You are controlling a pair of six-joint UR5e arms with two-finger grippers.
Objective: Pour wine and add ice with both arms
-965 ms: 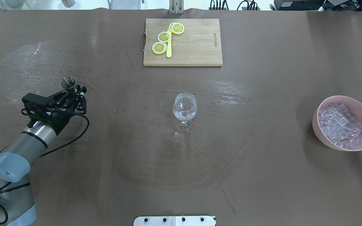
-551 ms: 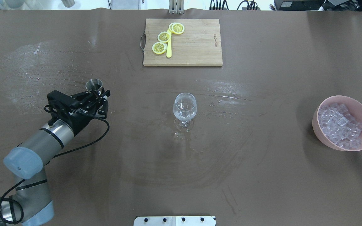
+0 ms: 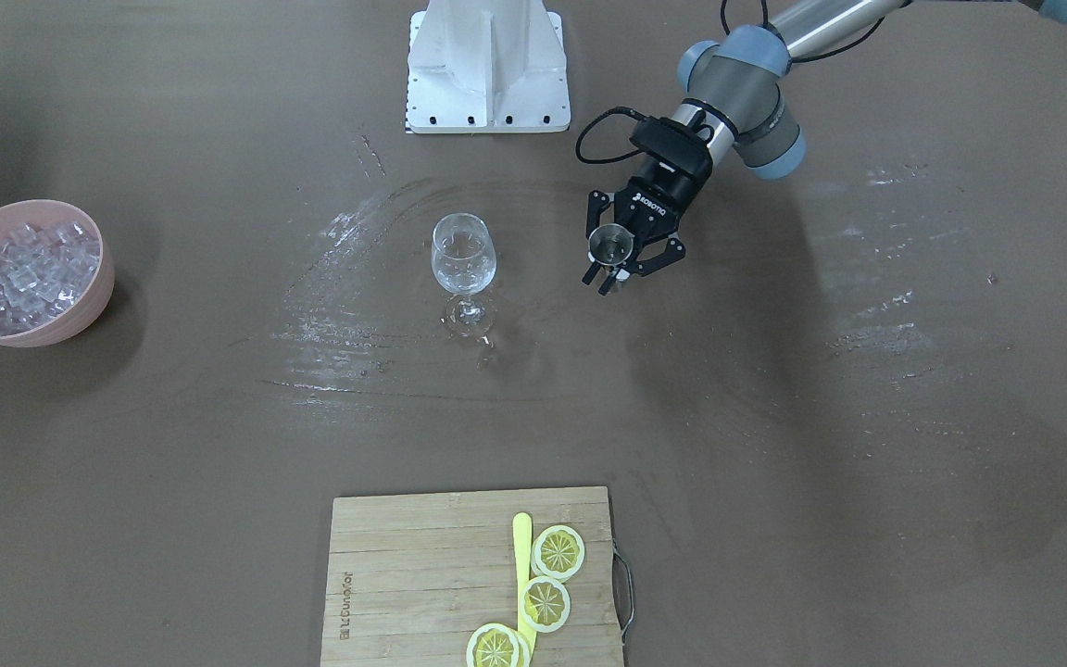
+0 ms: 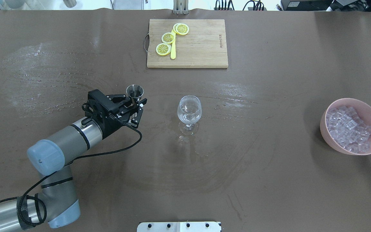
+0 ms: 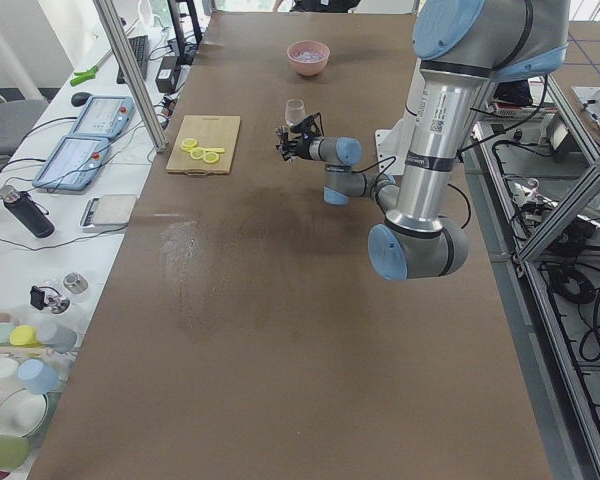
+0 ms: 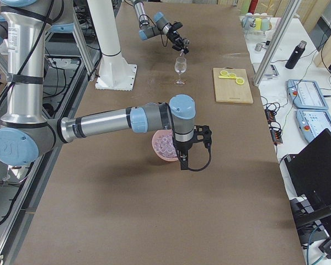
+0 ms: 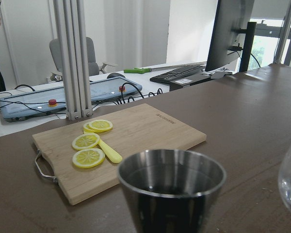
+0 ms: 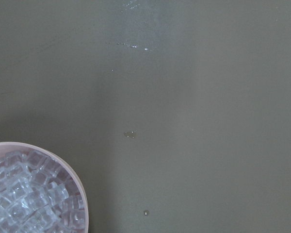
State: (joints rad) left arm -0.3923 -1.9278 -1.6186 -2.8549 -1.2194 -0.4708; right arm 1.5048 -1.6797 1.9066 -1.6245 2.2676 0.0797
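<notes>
Clamped on an upright steel jigger apart from the wine glass, the left claw could spill onto the surface by tipping early, or topple the glass; the ice lies in the pink bowl near the right claw, which is wide open.

The matt brown worktop is shining in wet streaks around the clear, glossy wine glass. At its 9 o'clock, a steel cup is gleaming in the matt black left claw. At 12 o'clock the board is showing pale wood grain; at 3 o'clock glassy ice is glinting in a matt pink bowl.
</notes>
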